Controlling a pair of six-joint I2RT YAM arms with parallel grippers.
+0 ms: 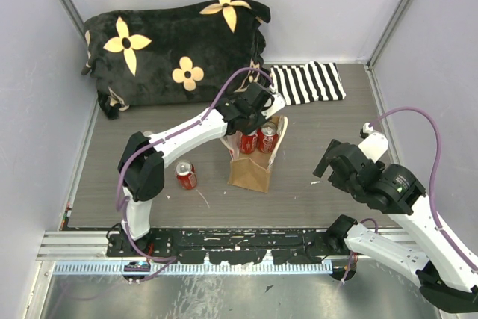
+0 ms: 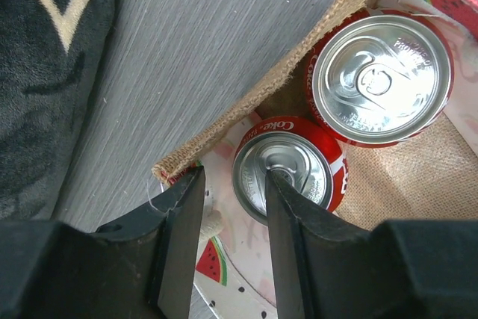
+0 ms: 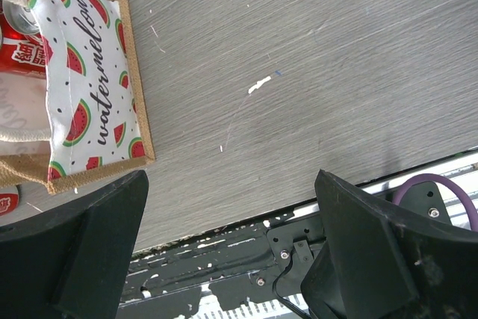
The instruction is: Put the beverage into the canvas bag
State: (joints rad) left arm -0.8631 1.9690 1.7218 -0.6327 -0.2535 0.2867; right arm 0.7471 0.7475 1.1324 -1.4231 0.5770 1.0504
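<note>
1. Presently above the canvas bag (image 1: 250, 171) with the left hand (image 2: 235, 192), fingers (image 2: 179, 244) slightly parted, gripping nothing; two cans (image 1: 258, 140) inside.
2. Left to fetch: two beverage cans (image 1: 186, 175), upright on the tabletop (image 1: 321, 184), left of the bag, nearer the left arm (image 1: 187, 136).
3. Right hand (image 3: 231, 184) wide open, empty.

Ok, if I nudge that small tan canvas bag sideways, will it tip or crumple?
Probably stays upright: two red drink cans stand inside the small tan canvas bag, weighting its base. Its woven burlap rim looks soft, so the walls would likely flex.
</note>
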